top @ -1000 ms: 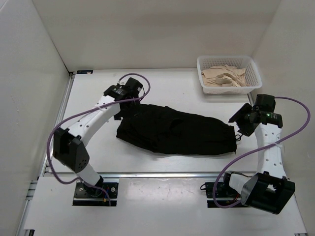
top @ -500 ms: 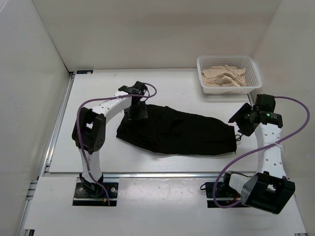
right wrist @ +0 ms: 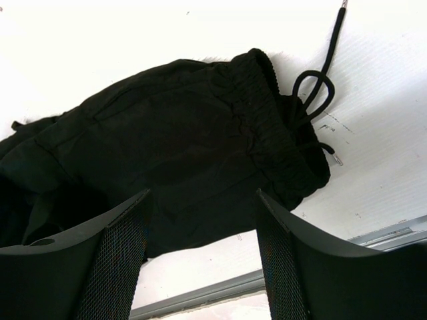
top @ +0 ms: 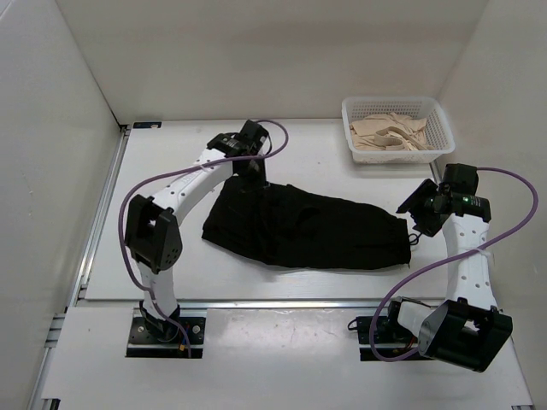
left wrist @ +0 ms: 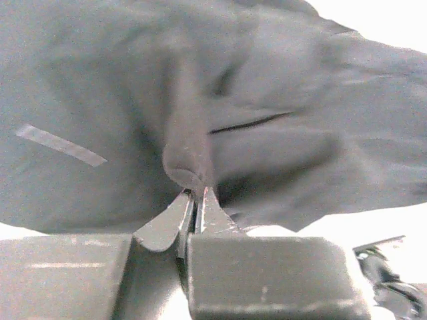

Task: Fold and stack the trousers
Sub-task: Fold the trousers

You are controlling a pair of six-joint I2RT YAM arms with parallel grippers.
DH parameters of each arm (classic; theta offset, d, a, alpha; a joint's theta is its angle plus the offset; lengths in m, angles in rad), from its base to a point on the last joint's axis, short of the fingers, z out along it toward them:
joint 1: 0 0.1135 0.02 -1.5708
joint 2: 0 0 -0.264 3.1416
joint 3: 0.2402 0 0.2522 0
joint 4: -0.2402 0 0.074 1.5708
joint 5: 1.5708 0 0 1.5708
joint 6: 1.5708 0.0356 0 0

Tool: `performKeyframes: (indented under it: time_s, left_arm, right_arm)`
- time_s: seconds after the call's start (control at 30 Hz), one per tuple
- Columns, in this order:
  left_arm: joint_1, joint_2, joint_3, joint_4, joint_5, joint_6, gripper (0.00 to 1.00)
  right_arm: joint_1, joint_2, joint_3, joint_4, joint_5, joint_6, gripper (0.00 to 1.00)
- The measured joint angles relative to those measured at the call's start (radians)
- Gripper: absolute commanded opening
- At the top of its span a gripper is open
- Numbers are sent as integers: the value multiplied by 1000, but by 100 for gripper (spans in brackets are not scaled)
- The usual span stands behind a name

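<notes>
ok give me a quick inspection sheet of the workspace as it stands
surface: white table, nothing spilled on it
job's things: black trousers laid across the middle, waistband and drawstring at the right end
clutter: white basket holding beige garments, far right corner
grippers: left gripper jaws shut on a pinched fold of the trousers; right gripper jaws open over the waistband, holding nothing
cables: purple cables loop along both arms
surroundings: plain white walls

The left gripper (left wrist: pixel 198 195) now sits farther right along the far edge of the black soft-fabric trousers (top: pixel 325 226) than a second ago. Its jaws, apart then, now pinch a ridge of cloth.
</notes>
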State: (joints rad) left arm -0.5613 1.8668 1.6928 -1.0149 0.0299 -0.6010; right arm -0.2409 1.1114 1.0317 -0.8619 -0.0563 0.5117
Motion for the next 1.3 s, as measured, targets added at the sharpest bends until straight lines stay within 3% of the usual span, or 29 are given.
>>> performKeyframes:
  time_s: [0.1,0.2,0.27,0.37,0.53,0.6,0.63,0.67,0.7,0.73,0.8,0.83,0.9,0.93,0.97,1.17,1.3]
  left_arm:
    - [-37,64,129,-4,47,-5,10]
    - [-86,163,282,-2,87,-13,58]
    - [-124,242,386,13,121,-16,85]
    - [-175,354,515,13,181,-14,99]
    - [-210,382,552,-37,206,13,99]
    - [-193,352,531,-50,201,25,91]
    - [-180,311,483,-43,192,31,84]
    - [-164,260,421,-47,181,37,60]
    - [-150,199,355,-56,168,41,45]
    - [-136,139,293,-48,152,43,34]
    - [-119,21,167,-34,119,51,24]
    - [-121,-34,109,-24,105,51,30]
    - [-146,-104,29,-10,87,51,55]
    - [-168,-120,2,0,82,51,76]
    - [-193,-122,-17,10,71,46,83]
    - [-345,9,-46,49,3,8,80]
    - [-405,128,-34,34,-76,-30,62]
  right_arm:
    - [0,0,0,-1,0,0,67]
    - [0,0,0,-2,1,0,67]
    - [0,-2,0,-3,3,0,67]
    - [0,-10,0,-5,10,-1,67]
    - [0,-32,0,-12,27,-10,67]
    - [0,-39,0,-13,28,-15,67]
    - [1,-41,0,-12,27,-18,64]
    - [2,-41,0,-13,25,-21,63]
    - [4,-41,0,-13,22,-24,58]
    - [8,-41,0,-12,19,-25,55]
    - [14,-41,0,-11,12,-29,52]
    - [16,-42,0,-11,9,-29,52]
    - [20,-45,-2,-10,4,-30,52]
    - [21,-46,-3,-10,3,-30,52]
    - [21,-46,-5,-10,2,-30,52]
    - [21,-45,-10,-7,0,-30,53]
    - [21,-45,-10,-7,0,-30,55]
